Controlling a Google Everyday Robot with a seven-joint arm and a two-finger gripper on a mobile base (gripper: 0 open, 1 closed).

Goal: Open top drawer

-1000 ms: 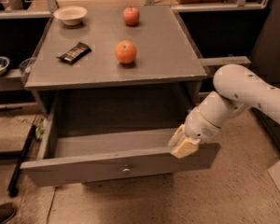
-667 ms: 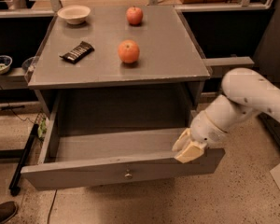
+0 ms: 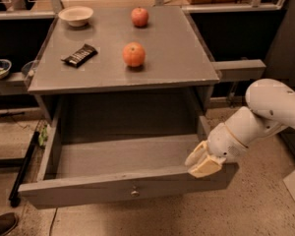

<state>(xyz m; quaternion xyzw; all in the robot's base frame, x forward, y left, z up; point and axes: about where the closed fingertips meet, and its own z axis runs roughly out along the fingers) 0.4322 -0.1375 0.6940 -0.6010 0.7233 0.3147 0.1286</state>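
One top drawer (image 3: 113,188) is standing pulled well out from under the grey table (image 3: 177,63), with its wide front panel and small round knob (image 3: 134,193) lying nearest the camera. The gripper (image 3: 202,162) is resting at the right end of that panel's top edge, well to the right of the knob, and it is closed against the edge. Farther back, an orange (image 3: 133,54) is sitting near the middle of the table with a dark chocolate bar (image 3: 79,55) to its left, while an apple (image 3: 139,16) and a pale bowl (image 3: 75,15) are sitting near the table's far edge.
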